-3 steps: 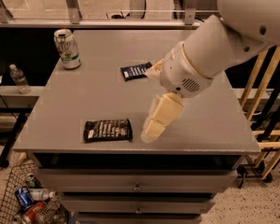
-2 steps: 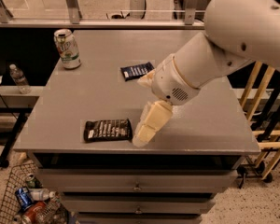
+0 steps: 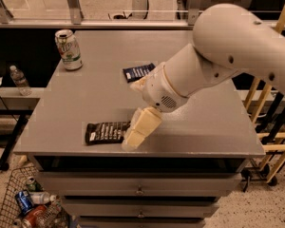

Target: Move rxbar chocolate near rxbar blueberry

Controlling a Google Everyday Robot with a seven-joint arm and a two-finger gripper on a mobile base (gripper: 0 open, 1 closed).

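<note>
The rxbar chocolate (image 3: 104,132), a flat black wrapper with white lettering, lies near the front edge of the grey table (image 3: 99,94). The rxbar blueberry (image 3: 137,72), a smaller navy wrapper, lies further back near the table's middle, partly hidden by my arm. My gripper (image 3: 133,140) hangs low at the right end of the chocolate bar, its cream fingers touching or just over that end.
A green and white soda can (image 3: 68,50) stands at the back left corner of the table. A water bottle (image 3: 19,80) stands on a lower ledge at left. A wire basket (image 3: 28,208) with cans sits on the floor. Wooden frames (image 3: 270,127) stand at right.
My arm has swung left and down. The gripper has moved from right of the chocolate bar to its right end. Both bars lie where they were.
</note>
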